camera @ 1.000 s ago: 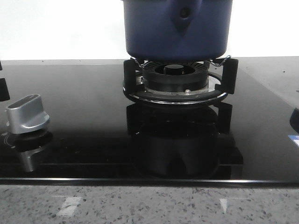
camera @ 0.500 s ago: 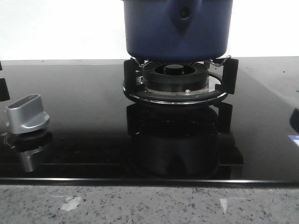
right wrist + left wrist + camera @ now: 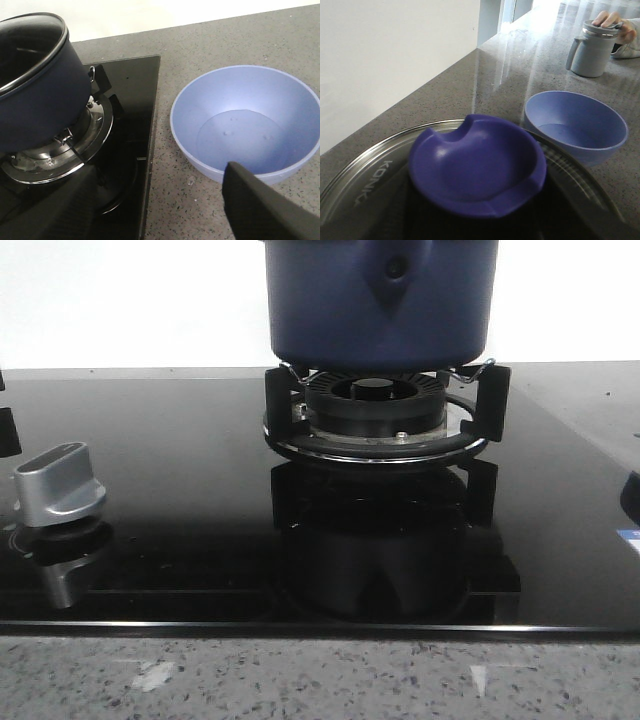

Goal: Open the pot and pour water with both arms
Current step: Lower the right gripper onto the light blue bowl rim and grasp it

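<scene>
Nothing has moved: pot (image 3: 380,300) stays on burner (image 3: 375,412), bowl (image 3: 247,122) beside it. State of either hand: left at the pot lid's knob, right empty.

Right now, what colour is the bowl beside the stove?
Light periwinkle blue, plain, no pattern. The bowl shows best in the right wrist view.

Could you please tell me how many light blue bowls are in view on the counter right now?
1: the light blue bowl sits on the granite counter beside the stove; others may lie out of view.
</scene>
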`<move>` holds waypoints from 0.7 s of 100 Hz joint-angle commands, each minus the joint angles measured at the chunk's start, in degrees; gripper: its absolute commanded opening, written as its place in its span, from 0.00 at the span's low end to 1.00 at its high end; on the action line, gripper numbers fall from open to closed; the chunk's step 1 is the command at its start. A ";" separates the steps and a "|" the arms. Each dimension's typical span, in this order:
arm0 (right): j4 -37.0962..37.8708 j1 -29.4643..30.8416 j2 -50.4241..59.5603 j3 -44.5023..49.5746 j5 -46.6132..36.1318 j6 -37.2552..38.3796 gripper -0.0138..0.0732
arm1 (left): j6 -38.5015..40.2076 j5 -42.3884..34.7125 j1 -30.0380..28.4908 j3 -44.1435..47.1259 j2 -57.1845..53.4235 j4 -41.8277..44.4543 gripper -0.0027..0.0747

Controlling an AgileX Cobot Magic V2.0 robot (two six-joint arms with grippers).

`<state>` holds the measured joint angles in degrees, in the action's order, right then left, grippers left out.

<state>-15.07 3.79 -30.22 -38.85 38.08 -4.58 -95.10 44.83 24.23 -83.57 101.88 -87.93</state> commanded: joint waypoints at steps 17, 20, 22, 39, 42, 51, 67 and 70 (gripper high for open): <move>-0.04 -0.09 -0.64 -2.08 -3.83 -0.57 0.71 | -0.01 1.44 0.32 -2.00 -2.31 -3.59 0.36; -0.04 -0.09 -0.64 -2.08 -3.83 -0.57 0.71 | -0.01 1.70 0.32 -2.00 -2.31 -3.59 0.36; -0.04 -0.09 -0.64 -2.08 -3.83 -0.57 0.71 | -0.01 1.96 0.22 -2.00 -2.31 -3.59 0.36; 0.06 -0.09 -0.64 -2.08 -3.68 -0.57 0.71 | -0.01 2.13 0.09 -2.26 -2.78 -3.70 0.36; 0.06 -0.09 -0.64 -2.08 -3.56 -0.57 0.71 | -0.01 2.24 -0.12 -2.49 -2.88 -3.70 0.36; 0.49 -0.09 -0.64 -2.08 -3.31 -0.57 0.71 | 0.26 2.38 -0.59 -3.75 -3.39 -3.70 0.36; 2.44 0.50 -3.13 -3.06 -2.25 -0.18 0.71 | 0.89 2.38 -3.52 -5.53 -5.37 -3.52 0.36; 2.72 0.86 -4.03 -3.43 -1.91 -0.18 0.71 | 0.89 2.38 -4.21 -5.53 -5.84 -3.62 0.36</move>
<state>-13.42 3.79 -31.98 -39.53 38.86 -4.58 -94.95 45.91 21.91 -86.36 101.08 -86.58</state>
